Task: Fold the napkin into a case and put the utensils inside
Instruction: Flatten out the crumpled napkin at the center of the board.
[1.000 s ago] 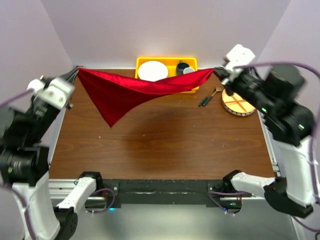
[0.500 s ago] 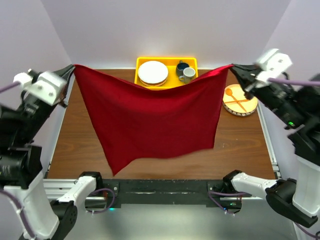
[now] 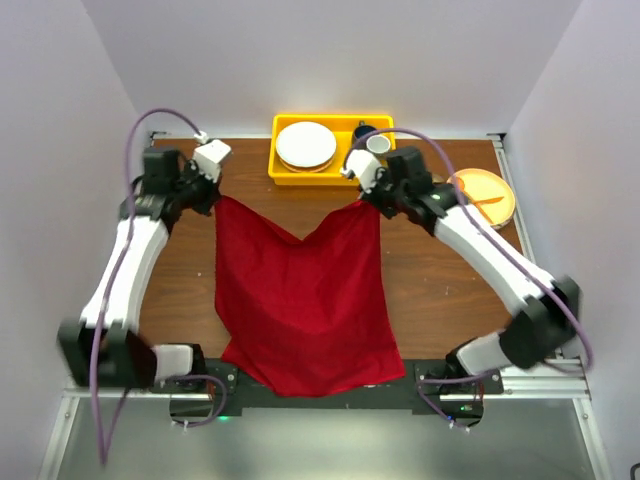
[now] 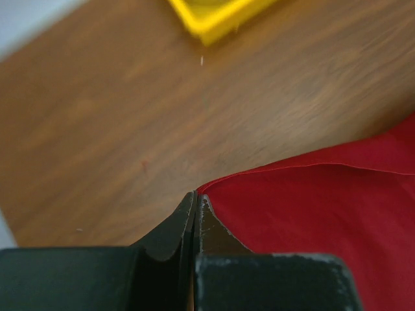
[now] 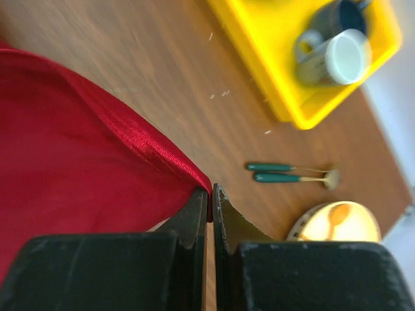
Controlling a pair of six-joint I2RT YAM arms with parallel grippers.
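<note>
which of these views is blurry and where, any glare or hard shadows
Top external: both arms blurred, mostly at the elbows, but evenly lit, no glare or hard shadows on the napkin. Left wrist: the left gripper tips are crisp, while the table and yellow tray behind them are smeared. Right wrist: the right gripper is sharp, and the mugs look streaked.

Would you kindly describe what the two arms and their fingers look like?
The left arm and right arm have white tubular links joined by black joints, each trailed by a thin purple cable. A white block sits at each wrist. The fingers are matte black, tapering to narrow tips.
</note>
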